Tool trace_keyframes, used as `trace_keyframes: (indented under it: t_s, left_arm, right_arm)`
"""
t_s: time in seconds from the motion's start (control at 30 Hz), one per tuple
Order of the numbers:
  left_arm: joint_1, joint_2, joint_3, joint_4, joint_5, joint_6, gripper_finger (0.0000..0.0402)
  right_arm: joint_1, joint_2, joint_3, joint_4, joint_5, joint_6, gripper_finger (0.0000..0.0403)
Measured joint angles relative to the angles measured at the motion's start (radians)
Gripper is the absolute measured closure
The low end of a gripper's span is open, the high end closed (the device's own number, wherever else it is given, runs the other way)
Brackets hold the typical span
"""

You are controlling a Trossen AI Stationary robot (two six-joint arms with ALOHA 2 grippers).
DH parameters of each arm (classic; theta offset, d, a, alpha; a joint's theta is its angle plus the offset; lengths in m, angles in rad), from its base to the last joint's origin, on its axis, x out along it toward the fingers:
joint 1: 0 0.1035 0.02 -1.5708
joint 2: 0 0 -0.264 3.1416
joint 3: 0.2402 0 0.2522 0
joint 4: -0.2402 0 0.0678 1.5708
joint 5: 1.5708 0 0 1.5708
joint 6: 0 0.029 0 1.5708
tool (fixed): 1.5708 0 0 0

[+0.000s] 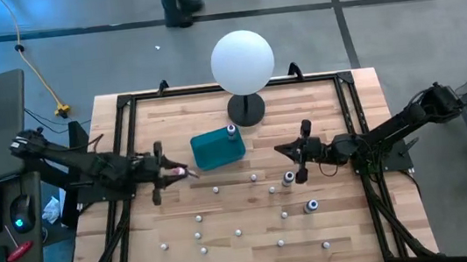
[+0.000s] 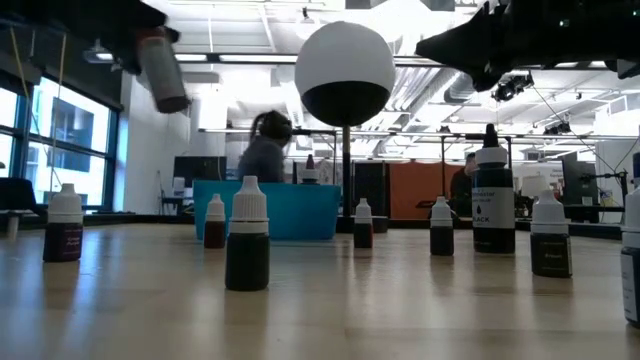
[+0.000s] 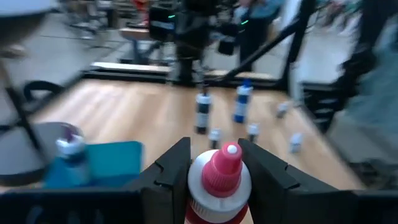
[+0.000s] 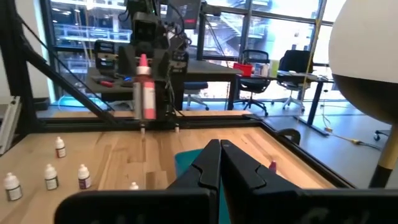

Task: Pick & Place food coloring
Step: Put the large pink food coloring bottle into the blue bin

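The left gripper [image 3: 214,171] clamps a red-topped bottle [image 3: 219,186] above the table [image 1: 229,246], just beside the teal tray [image 1: 217,148]. The right gripper [image 4: 221,163] hangs empty, fingers pressed together, near the globe [image 1: 242,62].

Small bottles [image 2: 247,235] are standing scattered across the wooden worktop [image 2: 320,310], a taller dark one [image 2: 492,200] rising at the right. Behind them a teal tray [image 2: 290,208] is sitting beside the white globe [image 2: 347,72] on its stand. A pale bottle [image 2: 163,70] is hanging tilted in the air at upper left. A person [image 2: 265,150] is showing beyond the tray.
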Motion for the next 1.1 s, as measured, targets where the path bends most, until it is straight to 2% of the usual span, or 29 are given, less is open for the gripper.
trace_keyframes:
  t_s: [0.17,0.27,0.37,0.5,0.73,0.93,1.1]
  left_arm:
    - [0.031,0.199,0.088,0.017,-0.187,0.042,0.0288]
    - [0.121,0.32,0.137,0.016,-0.207,-0.028,0.0287]
    - [0.241,0.439,0.176,0.042,-0.114,-0.084,0.0287]
    - [0.381,0.568,0.19,0.16,0.037,-0.082,0.0287]
    - [0.528,0.721,0.191,0.33,0.181,-0.024,0.0287]
    - [0.589,0.835,0.191,0.356,0.21,-0.025,0.0287]
    - [0.62,0.919,0.191,0.473,0.237,-0.023,0.0287]
  right_arm:
    - [0.0,0.0,0.0,0.0,-0.01,0.001,0.0401]
    - [0.0,0.0,0.0,0.001,-0.01,0.019,0.0399]
    - [0.0,0.0,0.0,0.0,-0.01,0.046,0.04]
    - [0.0,0.0,0.0,0.0,-0.011,0.069,0.0401]
    - [0.0,0.0,0.0,-0.004,-0.021,0.079,0.0402]
    - [0.0,0.0,0.0,-0.008,-0.014,0.079,0.0399]
    - [0.0,0.0,0.0,-0.018,-0.014,0.079,0.0401]
